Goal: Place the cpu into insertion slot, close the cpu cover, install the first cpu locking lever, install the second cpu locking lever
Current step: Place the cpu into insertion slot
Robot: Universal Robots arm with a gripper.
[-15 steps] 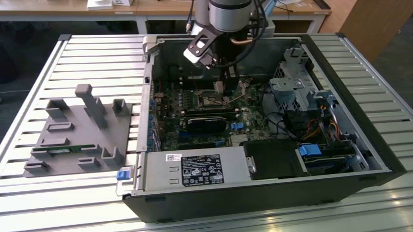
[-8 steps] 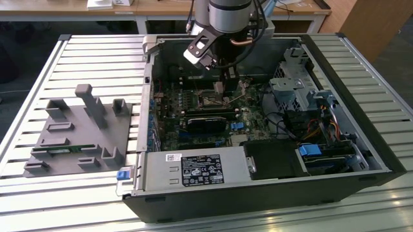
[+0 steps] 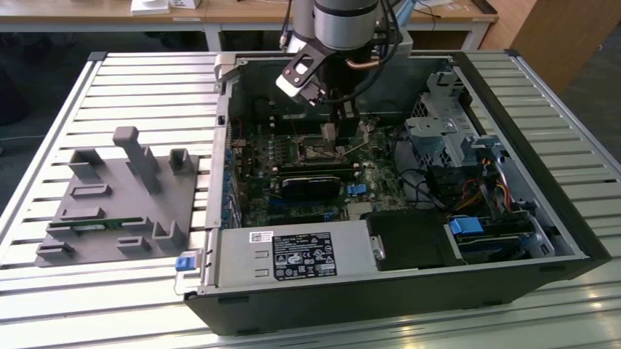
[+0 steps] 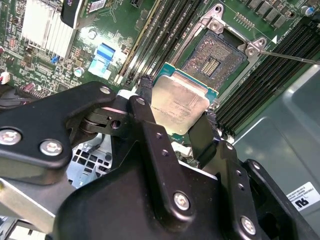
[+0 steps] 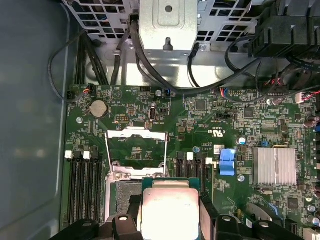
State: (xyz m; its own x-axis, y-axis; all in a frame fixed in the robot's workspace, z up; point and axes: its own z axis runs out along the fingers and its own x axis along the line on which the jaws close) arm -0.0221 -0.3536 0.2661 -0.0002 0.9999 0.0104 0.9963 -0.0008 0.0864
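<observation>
- exterior view: bright, even light; glare whitens the near slats of the table (image 3: 58, 298), while the inside of the computer case (image 3: 388, 298) sits dim.
- both wrist views: cpu (image 4: 180, 102) (image 5: 170, 207) lid glints pale; heatsink (image 4: 47, 27) (image 5: 274, 165) washed white.

Black gripper (image 4: 177, 102), silver screws (image 4: 181, 201), grey arm (image 3: 335, 22)

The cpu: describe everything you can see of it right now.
The cpu is a flat square chip with a dull silvery-tan metal top on a thin green base. The gripper clamps it by two opposite edges. It hangs above the motherboard, close to the open insertion slot, not seated in it.
</observation>
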